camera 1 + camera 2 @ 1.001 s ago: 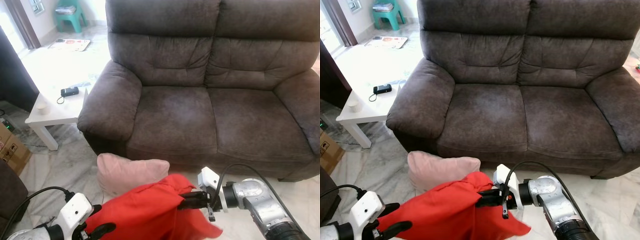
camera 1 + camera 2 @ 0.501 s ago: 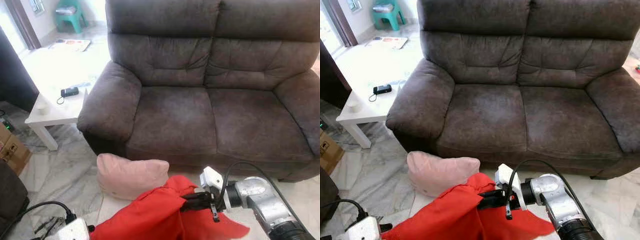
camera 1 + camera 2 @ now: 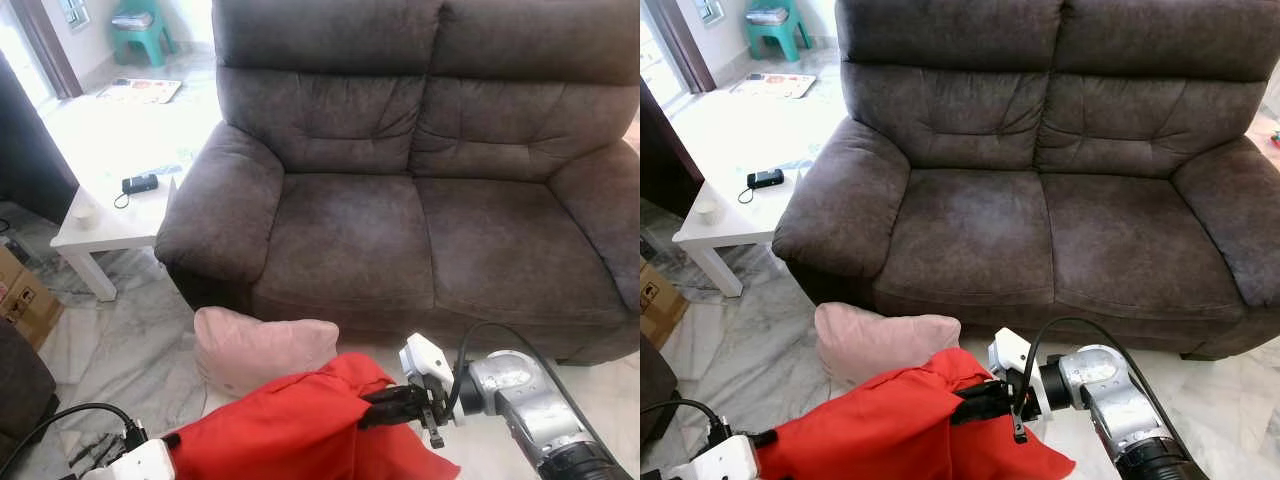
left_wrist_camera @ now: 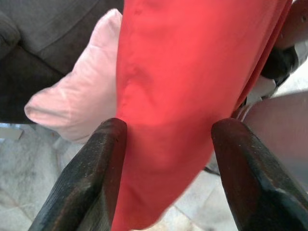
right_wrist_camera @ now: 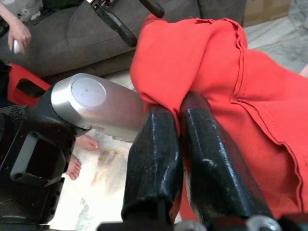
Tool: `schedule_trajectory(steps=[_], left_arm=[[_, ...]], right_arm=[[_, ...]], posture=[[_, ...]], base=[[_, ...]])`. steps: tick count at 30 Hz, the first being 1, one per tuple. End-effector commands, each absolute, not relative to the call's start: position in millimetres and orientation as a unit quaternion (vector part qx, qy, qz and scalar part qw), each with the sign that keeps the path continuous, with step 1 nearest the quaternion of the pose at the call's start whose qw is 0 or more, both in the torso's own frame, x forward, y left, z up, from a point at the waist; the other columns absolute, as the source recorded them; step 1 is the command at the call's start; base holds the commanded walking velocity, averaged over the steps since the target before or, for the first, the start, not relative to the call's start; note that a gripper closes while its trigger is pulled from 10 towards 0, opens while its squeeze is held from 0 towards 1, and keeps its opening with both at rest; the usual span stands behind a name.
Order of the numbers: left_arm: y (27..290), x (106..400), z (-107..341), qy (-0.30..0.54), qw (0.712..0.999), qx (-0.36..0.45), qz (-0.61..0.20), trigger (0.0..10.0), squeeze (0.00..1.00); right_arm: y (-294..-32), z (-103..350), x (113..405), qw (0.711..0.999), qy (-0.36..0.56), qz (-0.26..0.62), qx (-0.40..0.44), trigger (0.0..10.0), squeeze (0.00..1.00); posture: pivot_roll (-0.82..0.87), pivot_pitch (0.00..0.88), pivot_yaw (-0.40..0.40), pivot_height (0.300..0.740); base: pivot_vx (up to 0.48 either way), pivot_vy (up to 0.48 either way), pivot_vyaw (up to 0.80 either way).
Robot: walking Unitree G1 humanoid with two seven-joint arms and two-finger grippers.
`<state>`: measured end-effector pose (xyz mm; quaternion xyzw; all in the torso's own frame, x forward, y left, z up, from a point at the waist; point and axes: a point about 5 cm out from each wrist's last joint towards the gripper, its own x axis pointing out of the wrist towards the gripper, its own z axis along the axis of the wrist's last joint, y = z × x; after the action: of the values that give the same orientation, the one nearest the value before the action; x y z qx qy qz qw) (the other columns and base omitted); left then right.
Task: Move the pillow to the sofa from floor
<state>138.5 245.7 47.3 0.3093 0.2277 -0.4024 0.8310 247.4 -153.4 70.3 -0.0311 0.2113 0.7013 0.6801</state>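
At the bottom of the frame, nearest to me, I hold a red cloth [image 3: 290, 430] between my two arms. My right hand [image 3: 372, 408] is at the lower right of the frame, and its two black fingers [image 5: 159, 159] are pressed together on a fold of this cloth. In the right wrist view a thin layer of red fabric sits between them. My left hand [image 4: 166, 159] is at the lower left corner. In the left wrist view its two fingers [image 4: 98, 178] are apart, and the red cloth hangs down between them. I cannot tell if they touch the fabric.

Just behind the cloth, a pink pillow [image 3: 262, 348] lies on the marble floor [image 3: 130, 340]. It is in the lower centre of the frame, a little to the left, against the front base of the sofa [image 3: 420, 180]. The red cloth covers its lower right part. Neither of my hands touches the pillow.

The dark brown sofa takes the centre and the right of the frame. It has two seat cushions.

On the left side of the frame, beside the sofa arm, there is a white table [image 3: 105, 215]. On it are a small black device [image 3: 139, 183] with a cord and a small white cup [image 3: 84, 212]. A cardboard box [image 3: 22, 295] is at the left edge, on the floor.

In the upper left corner, far away, I see a green plastic stool [image 3: 140, 30] and a flat printed sheet [image 3: 140, 90] on the floor near it.

In the right wrist view, a person's bare feet [image 5: 82, 154] stand on the floor beyond my arm.
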Motion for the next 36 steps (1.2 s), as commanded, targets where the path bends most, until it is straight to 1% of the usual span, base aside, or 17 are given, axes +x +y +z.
schedule_trajectory(steps=[1,6,9,12,15,17,18,20,21,22,23,27,29,31,36], left_arm=[[251.3,134.3,44.2,0.238,0.813,0.331,-0.417,10.0,0.0],[253.7,130.2,39.6,0.247,0.79,0.343,-0.444,10.0,0.0],[253.0,126.4,31.0,0.259,0.773,0.35,-0.462,10.0,0.0],[252.3,127.3,26.6,0.263,0.771,0.356,-0.458,10.0,0.0],[254.6,131.7,25.8,0.256,0.773,0.376,-0.442,10.0,0.0],[258.3,141.6,29.9,0.237,0.8,0.379,-0.4,10.0,0.0],[260.1,144.8,31.3,0.234,0.808,0.378,-0.385,10.0,0.0],[260.9,146.0,33.3,0.229,0.811,0.381,-0.381,10.0,0.0],[262.1,147.5,35.4,0.221,0.815,0.38,-0.378,10.0,0.53],[262.1,147.5,35.4,0.221,0.815,0.38,-0.378,10.0,0.53],[262.0,147.8,36.4,0.218,0.817,0.376,-0.38,10.0,1.0],[262.6,149.0,38.1,0.214,0.818,0.378,-0.377,10.0,1.0],[261.9,150.6,40.3,0.207,0.824,0.369,-0.377,10.0,1.0],[258.4,148.8,38.0,0.211,0.821,0.353,-0.397,10.0,1.0],[255.0,144.0,32.8,0.223,0.814,0.342,-0.414,10.0,1.0]], right_arm=[[-146.9,88.9,250.0,0.668,0.161,0.726,-0.031,10.0,0.0],[-148.4,89.5,248.1,0.664,0.163,0.73,-0.028,10.0,0.0],[-148.2,90.3,248.7,0.666,0.16,0.728,-0.026,10.0,0.0],[-147.8,91.2,249.2,0.667,0.158,0.728,-0.025,10.0,0.0],[-147.6,91.5,249.3,0.667,0.158,0.728,-0.026,10.0,0.0],[-148.2,91.1,249.0,0.667,0.159,0.727,-0.025,10.0,0.0],[-148.3,90.8,249.0,0.667,0.16,0.727,-0.025,10.0,0.0],[-148.2,90.4,248.9,0.667,0.16,0.727,-0.025,10.0,0.0],[-147.6,90.3,248.6,0.667,0.161,0.727,-0.024,10.0,0.0],[-147.6,90.3,248.6,0.667,0.161,0.727,-0.024,10.0,0.0],[-147.4,90.3,248.5,0.667,0.161,0.727,-0.024,10.0,0.0],[-146.6,90.0,248.5,0.666,0.161,0.728,-0.024,10.0,0.0],[-145.9,89.6,248.6,0.666,0.162,0.728,-0.024,10.0,0.0],[-145.8,89.7,249.4,0.666,0.162,0.727,-0.025,10.0,0.0],[-146.7,90.4,249.3,0.666,0.162,0.727,-0.025,10.0,0.0]], posture=[[0.15,0.04,-0.041,0.74],[0.15,0.045,-0.041,0.74],[0.15,0.047,-0.041,0.74],[0.15,0.048,-0.042,0.74],[0.15,0.048,-0.042,0.74],[0.15,0.051,-0.042,0.74],[0.15,0.051,-0.043,0.74],[0.15,0.051,-0.043,0.74],[0.15,0.054,-0.044,0.74],[0.15,0.054,-0.044,0.74],[0.15,0.054,-0.044,0.74],[0.15,0.055,-0.045,0.74],[0.15,0.055,-0.045,0.74],[0.15,0.055,-0.046,0.74],[0.15,0.057,-0.046,0.74]], base=[[0.0,0.0,0.0],[0.0,0.0,0.0],[0.0,0.0,0.0],[0.0,0.0,0.0],[0.0,0.0,0.0],[0.0,0.0,0.0],[0.0,0.0,0.0],[0.0,0.0,0.0],[0.0,0.0,0.0],[0.0,0.0,0.0],[0.0,0.0,0.0],[0.0,0.0,0.0],[0.0,0.0,0.0],[0.0,0.0,0.0],[0.0,0.0,0.0]])
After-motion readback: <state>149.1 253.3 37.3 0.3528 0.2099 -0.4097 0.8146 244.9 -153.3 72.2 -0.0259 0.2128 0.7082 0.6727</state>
